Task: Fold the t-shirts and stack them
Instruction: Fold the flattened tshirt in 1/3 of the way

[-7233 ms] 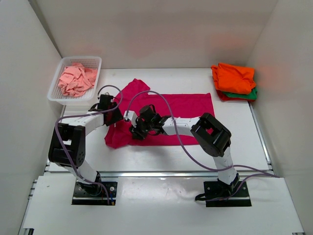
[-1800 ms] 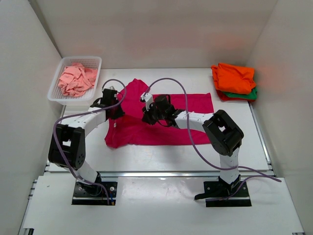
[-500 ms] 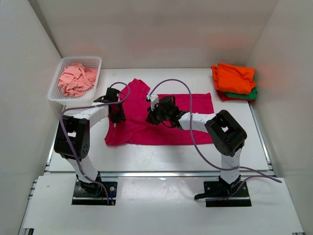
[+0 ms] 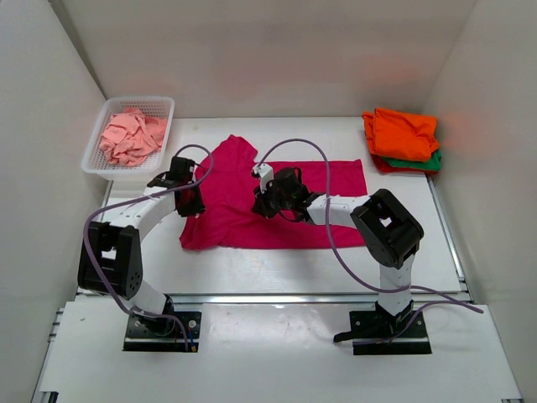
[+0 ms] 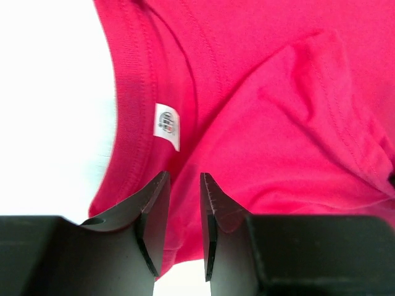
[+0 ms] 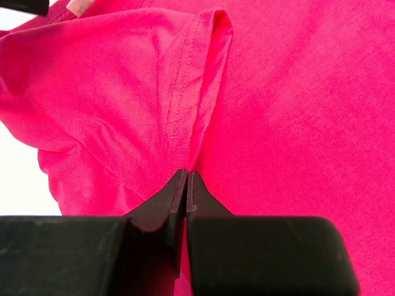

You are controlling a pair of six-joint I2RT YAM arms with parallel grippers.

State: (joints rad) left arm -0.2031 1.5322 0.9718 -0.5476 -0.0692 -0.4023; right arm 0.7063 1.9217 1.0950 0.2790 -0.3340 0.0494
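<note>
A magenta-pink t-shirt (image 4: 252,231) lies spread on the white table, its left part folded over. My left gripper (image 4: 191,201) hovers over its left edge by the collar. In the left wrist view that gripper (image 5: 184,182) is open, with nothing between the fingers, just short of the collar label (image 5: 166,126). My right gripper (image 4: 262,203) sits on the shirt's middle. The right wrist view shows it (image 6: 186,174) shut on a raised fold by the sleeve hem (image 6: 185,92). An orange t-shirt (image 4: 404,133) lies folded on a green one (image 4: 432,164) and a red one (image 4: 382,164).
A white mesh basket (image 4: 92,164) at the back left holds a crumpled pale salmon-pink t-shirt (image 4: 130,136). White walls close in the table on the left, back and right. The folded stack sits at the back right corner.
My left gripper has closed partway and drawn back slightly to the left. The right gripper has moved to the right and shut on the fold.
</note>
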